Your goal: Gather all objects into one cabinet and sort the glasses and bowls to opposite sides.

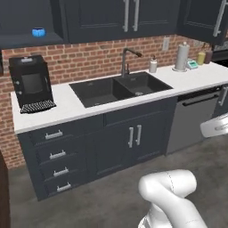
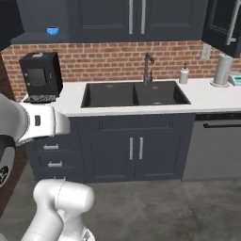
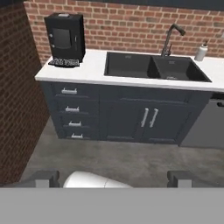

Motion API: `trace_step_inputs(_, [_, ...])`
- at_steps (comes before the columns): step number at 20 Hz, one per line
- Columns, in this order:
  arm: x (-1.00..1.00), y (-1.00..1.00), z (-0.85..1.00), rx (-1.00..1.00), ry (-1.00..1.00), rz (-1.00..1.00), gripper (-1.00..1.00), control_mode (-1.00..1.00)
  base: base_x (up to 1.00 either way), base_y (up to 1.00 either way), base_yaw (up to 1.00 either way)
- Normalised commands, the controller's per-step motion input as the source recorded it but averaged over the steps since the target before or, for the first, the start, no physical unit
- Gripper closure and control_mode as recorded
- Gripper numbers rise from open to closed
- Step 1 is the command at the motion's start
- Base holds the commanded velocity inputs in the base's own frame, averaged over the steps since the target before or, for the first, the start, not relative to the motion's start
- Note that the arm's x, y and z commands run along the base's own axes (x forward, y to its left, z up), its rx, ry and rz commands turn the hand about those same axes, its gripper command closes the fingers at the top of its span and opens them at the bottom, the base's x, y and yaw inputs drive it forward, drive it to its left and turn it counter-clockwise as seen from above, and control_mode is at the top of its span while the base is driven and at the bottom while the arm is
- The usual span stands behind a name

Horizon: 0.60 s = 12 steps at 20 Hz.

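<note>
- One small glossy blue vessel sits alone on the shelf of an open dark-grey wall cabinet, at the far left, high above the surface; the right base view shows it too.
- Black coffee machine stands on the white surface directly below that shelf, against the brick wall.
- Four-drawer unit lies under the machine, all drawers closed.
- Double black sink occupies the middle of the surface, with a tall faucet behind it and a soap dispenser just to its right.
- Paper towel roll stands upright further right, near the wall.
- Dishwasher is closed, below the right end.
- End effector: fingertips spread wide apart, holding nothing, well back from the cabinets above the floor.
</note>
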Motion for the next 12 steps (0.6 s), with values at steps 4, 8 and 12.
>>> trace_step_inputs(4, [0.00, 0.00, 0.00, 0.00, 0.00, 0.00, -1.00, 1.00, 0.98, 1.00, -0.16])
trace_step_inputs(8, [0.00, 0.00, 0.00, 0.00, 0.00, 0.00, -1.00, 1.00, 1.00, 0.66, -0.04])
trace_step_inputs(12, [0.00, 0.00, 0.00, 0.00, 0.00, 0.00, -1.00, 1.00, 1.00, 0.05, 0.00])
